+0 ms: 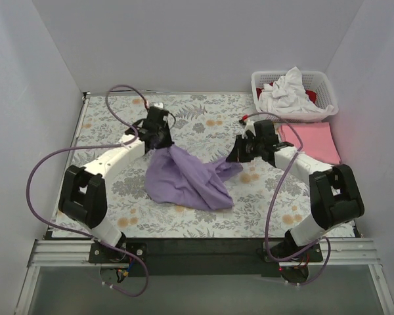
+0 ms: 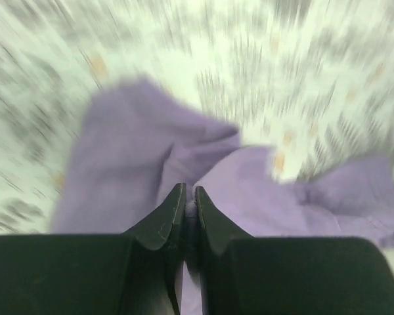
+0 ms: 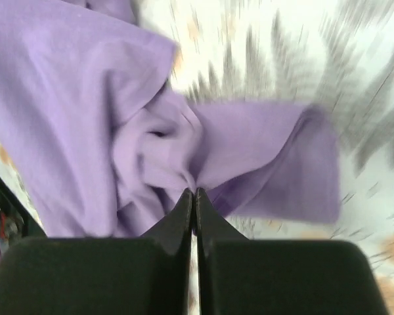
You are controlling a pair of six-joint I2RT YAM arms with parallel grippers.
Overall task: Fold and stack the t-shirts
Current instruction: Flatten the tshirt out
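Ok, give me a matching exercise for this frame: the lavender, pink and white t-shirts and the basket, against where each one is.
Things:
1. lavender t-shirt
2. pink t-shirt
3. white t-shirt
4. basket

Places:
A. crumpled inside the basket
B. far right corner of the floral cloth
C. pinched by the left hand and the right hand, mid-cloth
D. flat on the cloth, just on the near side of the basket

Pairs: 1-C, 2-D, 3-A, 4-B

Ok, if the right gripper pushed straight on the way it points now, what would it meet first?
The crumpled lavender-purple cotton t-shirt: the right gripper is shut on a fold of it, with more bunched fabric directly ahead. The floral-patterned cloth probably lies behind.
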